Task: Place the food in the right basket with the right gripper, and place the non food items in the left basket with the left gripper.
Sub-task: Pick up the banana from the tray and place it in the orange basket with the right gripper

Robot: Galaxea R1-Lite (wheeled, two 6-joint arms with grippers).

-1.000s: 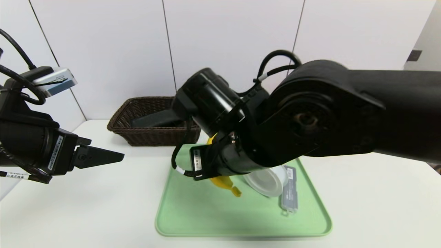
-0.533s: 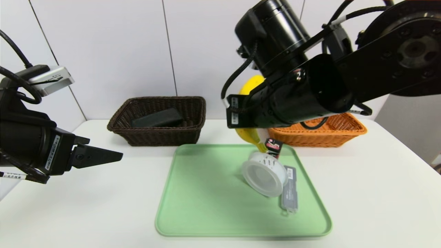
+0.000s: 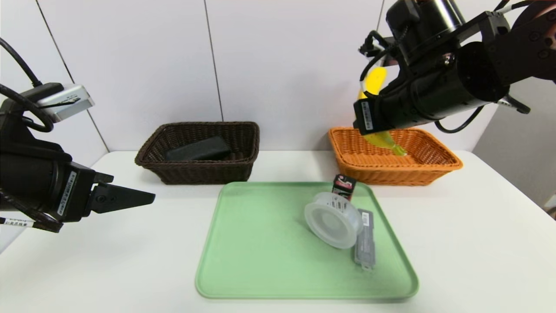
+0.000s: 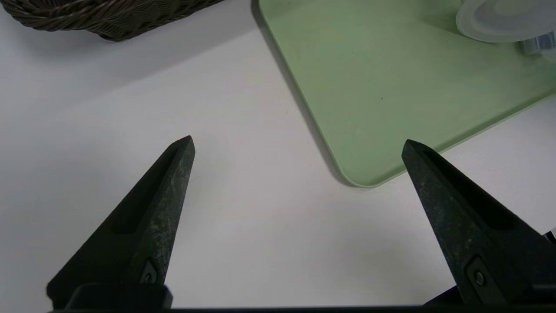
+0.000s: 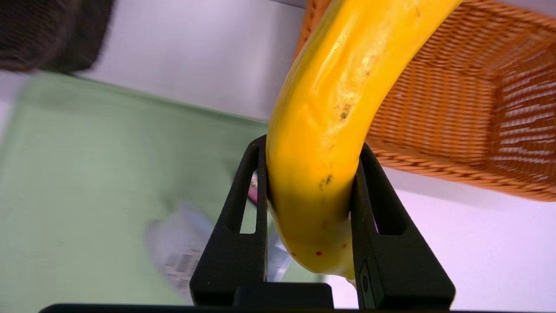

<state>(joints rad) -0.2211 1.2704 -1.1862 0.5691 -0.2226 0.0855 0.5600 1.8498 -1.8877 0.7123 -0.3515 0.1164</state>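
- My right gripper [image 5: 310, 148] is clamped around a yellow banana [image 5: 330, 126], one black finger [image 5: 243, 208] on each side of the fruit's thick middle.
- In the head view this gripper [image 3: 377, 114] is raised high, above the near left part of the orange basket [image 3: 434, 167], with the banana [image 3: 374, 82] curving up behind it and its greenish tip [image 3: 397, 150] hanging down over the basket's interior.
- The banana is in the air, touching only my fingers.
- Below and to the left of my right gripper lies a green tray [image 3: 260, 261] on the white table [image 3: 478, 243].
- On the tray's right half sit a clear round plastic container [image 3: 333, 219] tipped on its side, a small dark packet with red print [image 3: 343, 186] standing just behind it, and a flat grey rectangular item [image 3: 365, 243] touching the container's right side.
- My left gripper [image 4: 297, 143] hovers with its jaws spread wide and nothing between them, above bare table just beside the tray's [image 4: 391, 108] near left corner.
- In the head view that gripper [image 3: 130, 198] is well left of the tray.
- Ahead of my left gripper, at the table's far edge, is a dark brown wicker basket [image 3: 195, 171] holding a black rectangular object [image 3: 197, 150].
- The two baskets are well apart, with the tray in front of the gap between them.
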